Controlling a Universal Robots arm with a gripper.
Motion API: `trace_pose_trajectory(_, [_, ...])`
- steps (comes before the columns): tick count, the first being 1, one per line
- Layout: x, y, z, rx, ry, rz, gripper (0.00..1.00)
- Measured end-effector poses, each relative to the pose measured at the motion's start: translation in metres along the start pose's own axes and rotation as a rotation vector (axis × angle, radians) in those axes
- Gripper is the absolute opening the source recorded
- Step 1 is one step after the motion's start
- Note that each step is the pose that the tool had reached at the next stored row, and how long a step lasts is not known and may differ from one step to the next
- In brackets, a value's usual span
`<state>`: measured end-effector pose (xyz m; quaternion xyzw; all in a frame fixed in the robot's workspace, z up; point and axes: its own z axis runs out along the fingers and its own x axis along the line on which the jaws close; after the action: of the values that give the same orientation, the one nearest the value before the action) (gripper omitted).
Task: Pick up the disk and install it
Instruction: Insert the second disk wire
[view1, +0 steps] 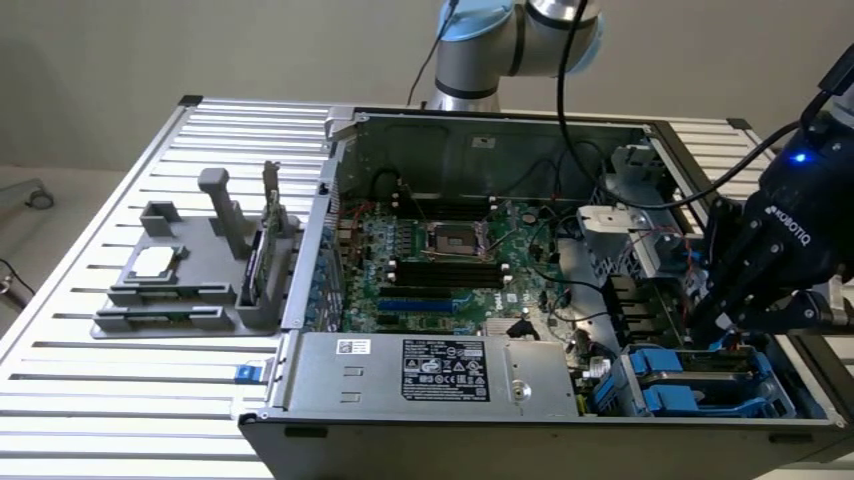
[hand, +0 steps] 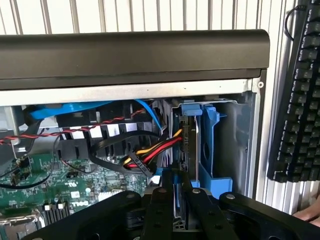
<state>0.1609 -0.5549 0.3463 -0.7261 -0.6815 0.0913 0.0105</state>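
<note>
Gripper (view1: 725, 328) clamps disk (hand: 189, 150) edge-on in bay, mostly hidden.

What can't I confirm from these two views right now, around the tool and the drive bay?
- Exterior view: the tool's tips are hidden behind the blue drive bay and cables.
- Wrist view: the disk stands edge-on in the bay; its label and how far it is seated can't be told.
- Wrist view: the keyboard is cut off by the picture's edge.
</note>
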Motion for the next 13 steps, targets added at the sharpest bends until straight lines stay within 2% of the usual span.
trace_pose_trajectory(5, [-0.0042, 0.0030, 0.0025, 0.0009, 0.0070, 0.003, 0.16])
trace_pose_trajectory(13, [-0.0098, 0.0052, 0.0075, 0.0023, 0.0293, 0.001, 0.16])
